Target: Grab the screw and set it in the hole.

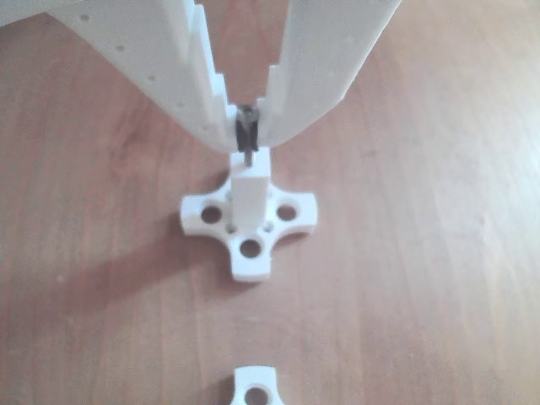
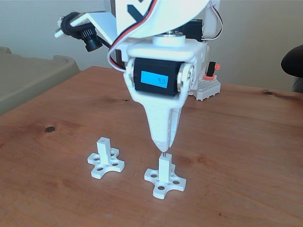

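My white gripper (image 1: 246,126) hangs tip-down and is shut on the screw (image 1: 246,139), a thin dark-grey pin held upright between the fingertips. Straight below stands a white post (image 1: 251,190) on a cross-shaped base (image 1: 250,249). The screw's lower end meets the post's square top face, where the hole lies hidden under it. In the fixed view the gripper (image 2: 163,144) points down over the same post (image 2: 164,167), and a short piece of the screw (image 2: 164,153) shows between tip and post top.
A second white post (image 2: 104,147) on its own cross base stands to the left in the fixed view; its base edge (image 1: 256,388) shows at the bottom of the other view. Wooden table (image 2: 246,161). A grey bin (image 2: 28,75) sits at far left.
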{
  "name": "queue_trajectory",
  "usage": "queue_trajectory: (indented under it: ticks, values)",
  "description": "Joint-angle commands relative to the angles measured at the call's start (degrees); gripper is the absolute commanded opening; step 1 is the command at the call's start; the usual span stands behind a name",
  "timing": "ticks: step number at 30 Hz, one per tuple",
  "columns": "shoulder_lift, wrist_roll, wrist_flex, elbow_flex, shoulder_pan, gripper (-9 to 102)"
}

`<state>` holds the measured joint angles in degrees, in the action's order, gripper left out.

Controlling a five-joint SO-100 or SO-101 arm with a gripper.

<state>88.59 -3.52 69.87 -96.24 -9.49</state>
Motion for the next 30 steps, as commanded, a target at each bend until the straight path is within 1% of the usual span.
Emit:
queue_trajectory:
  ticks: [1,30]
  values:
    - [1.3,0.3,-0.6,0.8,-0.4,-4]
    - [0.4,0.2,-1.1,1.1,-1.0,-4]
